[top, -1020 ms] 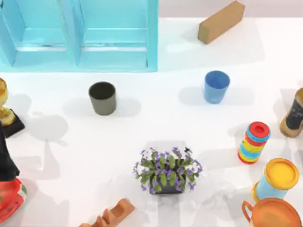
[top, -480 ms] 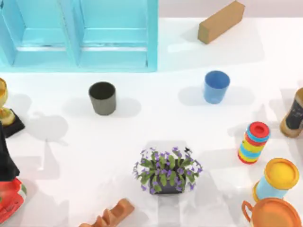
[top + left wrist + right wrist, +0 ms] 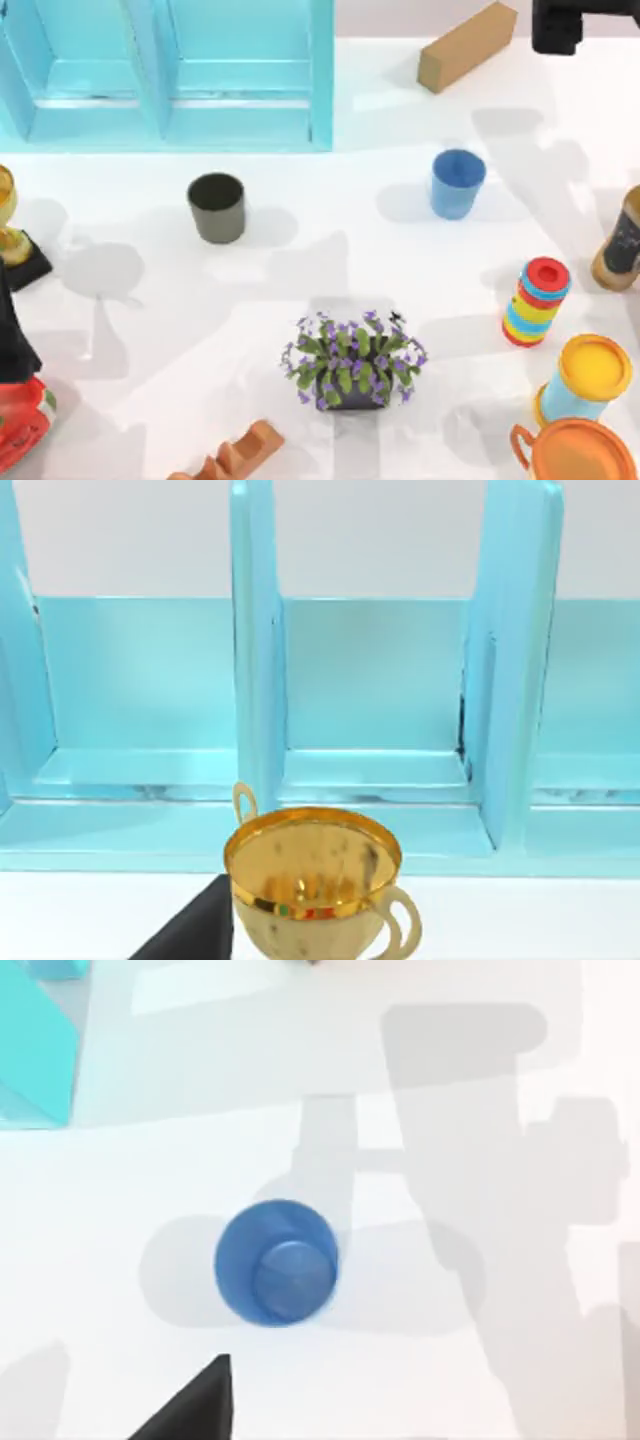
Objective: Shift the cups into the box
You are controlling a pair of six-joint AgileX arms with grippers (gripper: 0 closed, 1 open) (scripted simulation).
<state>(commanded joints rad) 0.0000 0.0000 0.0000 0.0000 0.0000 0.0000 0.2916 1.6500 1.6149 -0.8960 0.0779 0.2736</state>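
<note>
The dark grey-olive cup [image 3: 216, 207] stands upright left of the table's middle, just in front of the cyan box [image 3: 320, 90]. The blue cup [image 3: 457, 183] stands upright to the right of middle; the right wrist view looks down into the blue cup [image 3: 277, 1262] from above. My right arm [image 3: 580, 25] is high at the far right, beyond the blue cup and apart from it. My left arm [image 3: 10, 330] is at the left edge. In the left wrist view the box [image 3: 255, 710] shows its dividers and bare compartments.
A brown block [image 3: 467, 45] lies right of the box. A gold trophy [image 3: 8, 225] stands at the left edge. A flowering plant [image 3: 352, 362] is front centre. The ring stack [image 3: 537, 300], a yellow-lidded canister [image 3: 585, 380] and a brown bottle [image 3: 622, 240] crowd the right side.
My right arm has come into the top view at the far right corner, and arm shadows have spread across the table. Neither cup has moved.
</note>
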